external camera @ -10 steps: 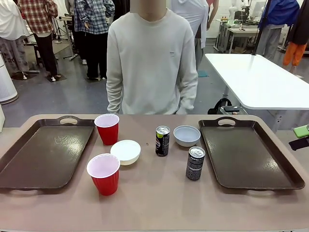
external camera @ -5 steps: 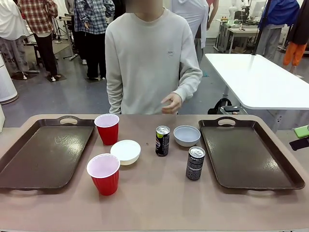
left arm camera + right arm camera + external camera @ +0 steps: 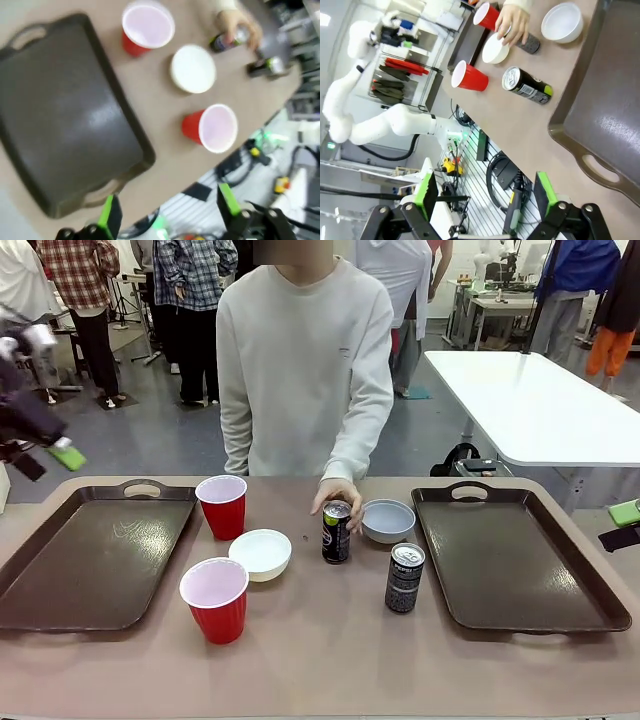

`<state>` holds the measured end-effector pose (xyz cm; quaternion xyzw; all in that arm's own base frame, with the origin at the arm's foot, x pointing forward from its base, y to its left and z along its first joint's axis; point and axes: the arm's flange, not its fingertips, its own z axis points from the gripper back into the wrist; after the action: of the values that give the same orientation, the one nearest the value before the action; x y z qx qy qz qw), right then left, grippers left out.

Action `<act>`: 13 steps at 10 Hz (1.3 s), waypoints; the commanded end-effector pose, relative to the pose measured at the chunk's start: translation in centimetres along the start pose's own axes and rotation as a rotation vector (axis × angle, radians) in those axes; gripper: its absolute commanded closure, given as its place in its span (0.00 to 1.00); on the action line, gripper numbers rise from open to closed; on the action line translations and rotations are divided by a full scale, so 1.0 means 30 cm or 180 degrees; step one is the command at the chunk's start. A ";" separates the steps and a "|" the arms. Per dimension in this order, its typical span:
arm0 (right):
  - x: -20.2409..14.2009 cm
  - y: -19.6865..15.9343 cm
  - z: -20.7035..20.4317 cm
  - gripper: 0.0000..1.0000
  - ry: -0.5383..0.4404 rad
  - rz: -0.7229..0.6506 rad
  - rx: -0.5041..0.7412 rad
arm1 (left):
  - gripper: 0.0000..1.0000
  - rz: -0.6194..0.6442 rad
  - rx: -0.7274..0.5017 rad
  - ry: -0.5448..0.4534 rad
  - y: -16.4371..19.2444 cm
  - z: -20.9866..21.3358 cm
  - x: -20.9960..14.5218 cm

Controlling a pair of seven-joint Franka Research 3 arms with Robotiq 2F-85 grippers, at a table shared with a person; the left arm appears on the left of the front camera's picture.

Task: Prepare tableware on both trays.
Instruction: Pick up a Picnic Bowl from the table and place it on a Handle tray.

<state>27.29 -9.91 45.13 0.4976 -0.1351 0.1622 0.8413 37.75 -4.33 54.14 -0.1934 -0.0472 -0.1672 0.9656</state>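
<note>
The left gripper (image 3: 169, 210) is hanging with jaws spread, empty, high above the left tray (image 3: 60, 115). The right gripper (image 3: 485, 192) is gaping empty too, far to that tray's right. Just beside the tray the far red cup (image 3: 222, 506), the near red cup (image 3: 215, 600) and a white bowl (image 3: 260, 554) are standing. Farther from it a person's hand (image 3: 335, 495) is touching one black can (image 3: 336, 531), with the second can (image 3: 404, 578), second bowl (image 3: 387, 521) and right tray (image 3: 520, 560) lying beyond.

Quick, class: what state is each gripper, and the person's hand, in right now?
Left gripper: open, empty.
Right gripper: open, empty.
Person's hand: on a can; grip cannot be told.
</note>
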 end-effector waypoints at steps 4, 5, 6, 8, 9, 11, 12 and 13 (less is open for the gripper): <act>0.008 -0.005 -0.002 0.00 -0.0070 0.0057 0.0086 | 0.00 0.0192 0.1253 0.0494 -0.178 -0.317 0.365; 0.008 -0.005 -0.002 0.00 -0.0070 0.0057 0.0086 | 0.00 0.0159 0.1416 0.0314 -0.234 -0.367 0.374; 0.008 -0.005 -0.002 0.00 -0.0070 0.0057 0.0086 | 0.00 0.0145 0.1451 0.0065 -0.276 -0.402 0.365; 0.008 -0.005 -0.002 0.00 -0.0070 0.0057 0.0086 | 0.00 0.0073 0.1291 0.0289 -0.259 -0.395 0.379; 0.008 -0.005 -0.002 0.00 -0.0070 0.0057 0.0086 | 0.00 0.0073 0.1291 0.0289 -0.259 -0.395 0.379; 0.008 -0.005 -0.002 0.00 -0.0070 0.0057 0.0086 | 0.00 0.0073 0.1291 0.0289 -0.259 -0.395 0.379; 0.008 -0.005 -0.002 0.00 -0.0070 0.0057 0.0086 | 0.00 0.0073 0.1291 0.0289 -0.259 -0.395 0.379; 0.008 -0.005 -0.002 0.00 -0.0070 0.0057 0.0086 | 0.00 0.0123 0.1286 0.0239 -0.258 -0.407 0.370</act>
<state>27.39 -9.86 45.13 0.5001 -0.1379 0.1610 0.8396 45.88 -19.01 47.38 0.0098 -0.0378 -0.1415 0.9892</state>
